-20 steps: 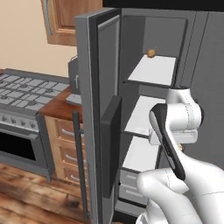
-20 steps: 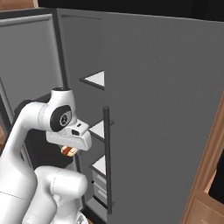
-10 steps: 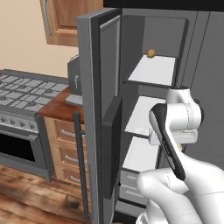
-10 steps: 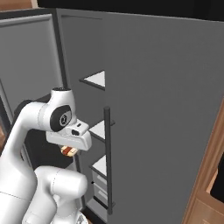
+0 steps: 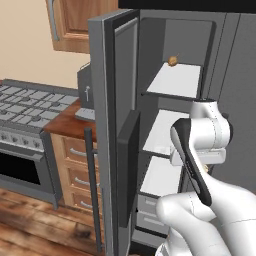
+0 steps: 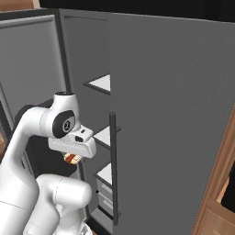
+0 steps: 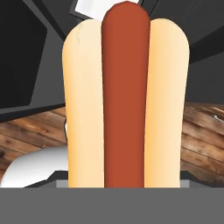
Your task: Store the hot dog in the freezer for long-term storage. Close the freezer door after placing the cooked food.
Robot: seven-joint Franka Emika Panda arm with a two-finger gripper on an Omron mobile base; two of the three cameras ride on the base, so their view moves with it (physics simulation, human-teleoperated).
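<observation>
I have one hot dog (image 7: 126, 100), a pale tan bun with a smooth red-orange sausage lying along its middle, and it fills most of my hand view, standing upright from the bottom edge. The fingers themselves show there, one on each side of the bun, spread about as wide as the bun, and the bun sits right at the fingers (image 6: 72, 158) and hangs under the white hand with nothing else beneath it, so I read them as clamped on it. In the right base view only a sliver of bun and sausage peeks out below the hand.

I take the tall grey side-by-side refrigerator's narrow freezer compartment (image 5: 170, 125) as my landmark. The hot dog is held just outside its opening, level with the lower white shelves, not resting on any of them. I count three white shelves inside the freezer and, beneath them, two grey drawers (image 5: 150, 212). One small round brown lump (image 5: 173, 60) sits on the top shelf, toward the back. One freezer door (image 5: 117, 135), grey with a black rectangular panel and a long vertical bar handle, stands swung wide open to the left of the compartment. One plain grey door (image 6: 170, 119) stays shut on the compartment's right, with its own dark bar handle.
</observation>
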